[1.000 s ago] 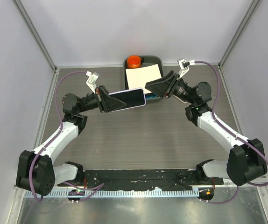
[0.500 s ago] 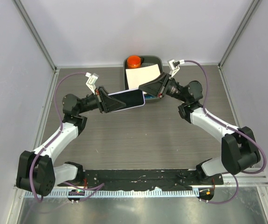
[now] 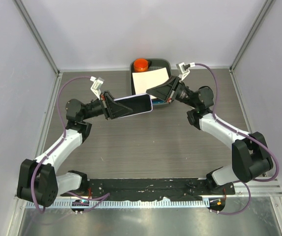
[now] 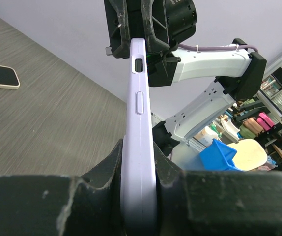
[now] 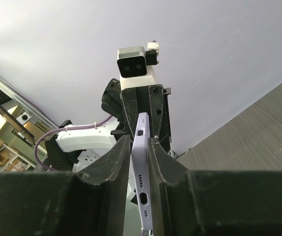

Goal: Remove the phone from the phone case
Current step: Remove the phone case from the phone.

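Two grippers share the case [image 4: 138, 123] above the table [image 3: 146, 142]; left gripper [image 3: 110, 108] clenched on its left end; right gripper [image 3: 154, 94] closing on its right end. Phone [image 3: 132, 104] sits inside.

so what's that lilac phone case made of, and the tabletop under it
The phone case looks like soft silicone or rubbery plastic: matte lilac, rounded edges, a button cover moulded into its side. The tabletop looks like grey wood-grain laminate, with fine streaks and a dull sheen; real wood cannot be ruled out.
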Available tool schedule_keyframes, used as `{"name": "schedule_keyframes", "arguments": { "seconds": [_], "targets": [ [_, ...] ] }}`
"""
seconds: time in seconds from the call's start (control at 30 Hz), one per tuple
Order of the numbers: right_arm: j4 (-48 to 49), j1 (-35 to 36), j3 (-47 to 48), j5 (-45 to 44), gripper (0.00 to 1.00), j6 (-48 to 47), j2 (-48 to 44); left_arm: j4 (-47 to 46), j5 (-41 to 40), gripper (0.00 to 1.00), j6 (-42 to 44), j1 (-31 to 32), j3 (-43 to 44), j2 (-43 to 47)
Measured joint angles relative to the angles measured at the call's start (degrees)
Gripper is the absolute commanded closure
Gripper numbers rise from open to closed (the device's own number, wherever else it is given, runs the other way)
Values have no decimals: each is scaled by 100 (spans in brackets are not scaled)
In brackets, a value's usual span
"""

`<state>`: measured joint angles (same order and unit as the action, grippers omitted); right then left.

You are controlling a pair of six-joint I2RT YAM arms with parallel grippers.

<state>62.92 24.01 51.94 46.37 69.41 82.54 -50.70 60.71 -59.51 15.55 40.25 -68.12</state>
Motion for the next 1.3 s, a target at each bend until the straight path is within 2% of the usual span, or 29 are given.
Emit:
{"name": "schedule_keyframes", "arguments": {
  "seconds": [0.17, 0.27, 0.33, 0.53, 0.63, 0.9, 1.3],
  "targets": [
    [2, 57, -63, -4, 61, -11, 0, 2, -2, 100, 0, -26, -2, 11],
    [0, 83, -85, -2, 61, -33, 0, 4, -2, 100, 0, -33, -4, 28],
    [-2, 103, -85, -2, 64, -37, 0, 4, -2, 100, 2, -37, -13, 37],
    [-33, 105, -85, -11, 84, -46, 0, 13, 2, 100, 17, -57, -46, 46],
    [-37, 105, -87, -22, 90, -24, 0, 13, 7, 100, 17, -57, -46, 72],
    [-42, 107, -87, -24, 90, 101, 0, 15, 39, 100, 50, -63, -48, 85],
    [-188, 129, -122, -184, 97, 776, 0, 17, 155, 100, 151, -90, -48, 140]
  ]
}}
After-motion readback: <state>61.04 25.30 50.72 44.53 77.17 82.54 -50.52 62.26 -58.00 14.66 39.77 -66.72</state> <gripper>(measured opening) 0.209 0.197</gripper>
